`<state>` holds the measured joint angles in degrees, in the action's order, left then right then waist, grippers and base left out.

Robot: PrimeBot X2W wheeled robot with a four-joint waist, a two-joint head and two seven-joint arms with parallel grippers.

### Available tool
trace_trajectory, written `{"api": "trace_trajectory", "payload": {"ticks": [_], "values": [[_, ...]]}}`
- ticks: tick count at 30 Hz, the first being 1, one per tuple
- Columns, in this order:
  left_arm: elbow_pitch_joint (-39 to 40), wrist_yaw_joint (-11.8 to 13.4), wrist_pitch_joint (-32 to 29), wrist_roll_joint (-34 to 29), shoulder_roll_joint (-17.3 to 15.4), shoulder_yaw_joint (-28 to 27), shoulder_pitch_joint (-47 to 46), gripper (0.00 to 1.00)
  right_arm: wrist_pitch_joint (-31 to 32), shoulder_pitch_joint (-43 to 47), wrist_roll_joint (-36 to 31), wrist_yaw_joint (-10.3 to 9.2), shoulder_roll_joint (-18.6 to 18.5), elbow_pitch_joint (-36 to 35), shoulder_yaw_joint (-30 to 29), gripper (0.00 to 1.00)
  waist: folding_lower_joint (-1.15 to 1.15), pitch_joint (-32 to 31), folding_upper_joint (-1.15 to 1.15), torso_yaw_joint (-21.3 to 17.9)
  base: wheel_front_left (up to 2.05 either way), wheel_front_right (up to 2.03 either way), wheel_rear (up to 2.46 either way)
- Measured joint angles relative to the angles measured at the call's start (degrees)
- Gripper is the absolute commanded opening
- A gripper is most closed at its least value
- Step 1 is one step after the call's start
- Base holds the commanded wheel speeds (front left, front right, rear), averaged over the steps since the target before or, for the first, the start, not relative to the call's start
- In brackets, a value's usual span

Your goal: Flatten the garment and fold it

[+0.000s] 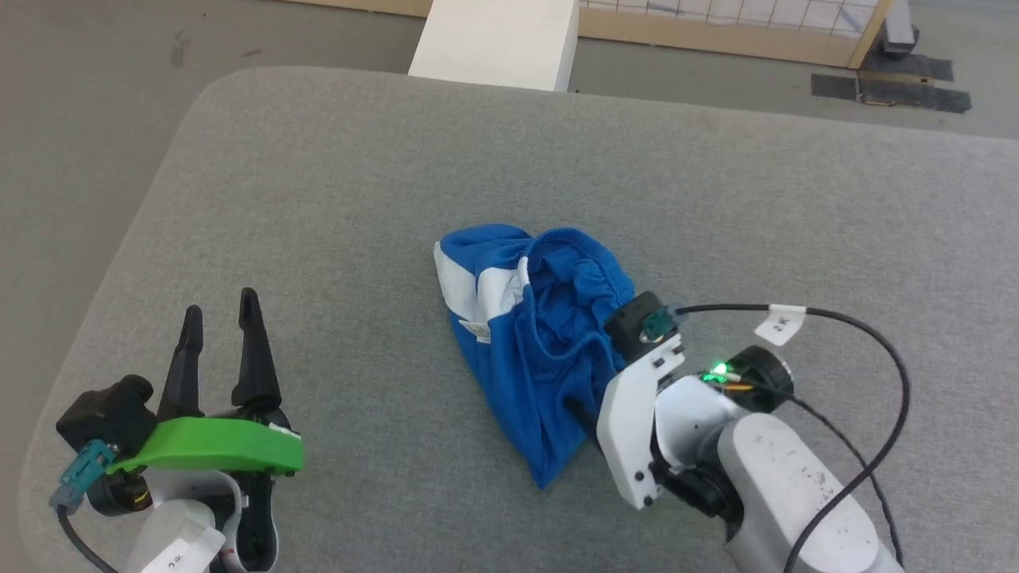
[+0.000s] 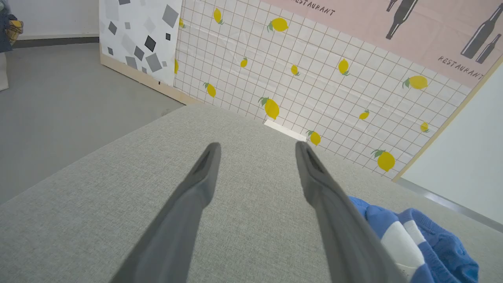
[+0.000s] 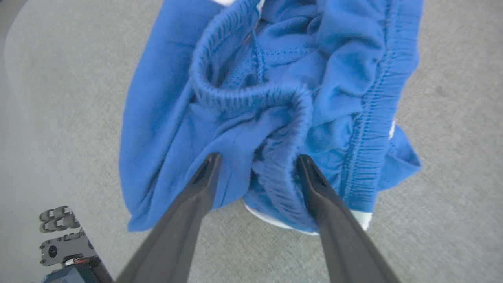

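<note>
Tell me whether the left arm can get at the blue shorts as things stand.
Probably yes: the left end effector stands open over the grey padding, with nothing between it and the shorts to its right.

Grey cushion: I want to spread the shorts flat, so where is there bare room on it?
The widest free patch is the grey cushion beyond the garment, up to its far edge by the white block. Another lies between the garment and the left gripper. It is crowded at the garment's near right, where the right gripper reaches its open fingers into the folds.
</note>
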<state>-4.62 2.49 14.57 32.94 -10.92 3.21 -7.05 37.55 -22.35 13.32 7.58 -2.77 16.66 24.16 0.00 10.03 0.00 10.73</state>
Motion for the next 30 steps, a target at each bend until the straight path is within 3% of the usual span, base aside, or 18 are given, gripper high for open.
{"api": "trace_trajectory", "payload": {"ticks": [1, 2, 3, 6, 10, 15, 20, 25, 26, 27, 28, 30], "values": [[-0.16, -0.16, 0.02, -0.25, 0.20, -0.25, 0.00, 1.00, 0.27, 0.00, 0.71, 0.00, -0.04, 0.35, 0.32, 0.36, 0.00, 0.12, 0.00, 0.03, 0.00, 0.00, 0.00], [-0.37, -0.41, 0.14, -0.53, 0.40, -0.59, -0.01, 1.00, -0.27, 0.00, 1.07, 0.00, -0.05, 0.41, 0.47, 0.13, 0.00, 0.17, 0.00, -0.04, 0.00, 0.00, 0.00], [-0.47, -0.55, 0.15, -0.85, 0.62, -0.91, -0.02, 1.00, -1.57, -0.07, 1.61, 0.00, -0.03, 0.22, 0.12, 0.00, 0.00, 0.17, 0.00, -0.20, 0.00, 0.00, 0.00], [-0.64, -1.23, 0.15, -1.85, 1.31, -1.96, -0.02, 1.00, -5.45, -0.29, 3.36, 0.00, 0.05, -1.10, -2.68, 0.00, 0.00, -0.06, 0.00, -1.01, 0.00, 0.00, 0.00], [-0.64, -2.14, 0.16, -2.61, 2.37, -2.72, -0.03, 1.00, -11.83, 1.55, 7.44, 0.00, 0.00, -6.67, -14.38, 0.00, 0.00, -0.90, 0.00, -2.42, 0.00, 0.00, 0.00], [-0.66, -2.52, 0.16, -3.18, 3.07, -3.03, 0.01, 1.00, -12.35, 10.71, 7.27, 0.00, 0.00, -11.89, -29.50, 0.00, 0.00, -1.79, 0.00, -4.33, 0.00, 0.00, 0.00], [-1.36, -3.42, 0.16, -3.23, 3.64, -2.40, -0.01, 1.00, -11.32, 21.68, 9.29, -0.01, -0.30, -10.87, -44.88, 0.00, 0.00, -2.39, 0.00, -5.85, 0.00, 0.00, 0.00], [-2.25, -3.49, 0.14, -3.23, 3.74, -2.07, 0.02, 1.00, -9.09, 26.57, 9.88, 0.04, -0.29, -5.68, -47.91, 0.00, 0.00, -2.46, 0.00, -6.60, 0.00, 0.00, 0.00], [-2.35, -3.50, 0.12, -3.23, 3.72, -1.99, 0.06, 1.00, -10.06, 26.37, 10.81, 0.03, -0.32, -5.45, -47.48, 0.27, 0.00, -2.48, 0.00, -6.81, 0.00, 0.00, 0.00], [-2.40, -3.50, 0.04, -3.22, 3.70, -1.98, 0.18, 1.00, -11.78, 26.15, 11.63, 0.02, -0.33, -5.32, -46.73, 0.77, 0.00, -2.50, 0.00, -7.05, 0.00, 0.00, 0.00], [-2.41, -3.50, -0.11, -3.21, 3.71, -1.91, 0.30, 1.00, -13.66, 25.78, 12.05, -0.01, -0.26, -5.37, -46.17, 1.00, 0.00, -2.54, 0.00, -7.32, 0.00, 0.00, 0.00], [-2.44, -3.50, -0.40, -3.19, 3.70, -1.82, 0.68, 1.00, -17.59, 24.84, 12.41, -0.01, -0.03, -6.24, -45.43, 1.00, 0.00, -2.66, 0.00, -7.84, 0.00, 0.00, 0.00]]}}
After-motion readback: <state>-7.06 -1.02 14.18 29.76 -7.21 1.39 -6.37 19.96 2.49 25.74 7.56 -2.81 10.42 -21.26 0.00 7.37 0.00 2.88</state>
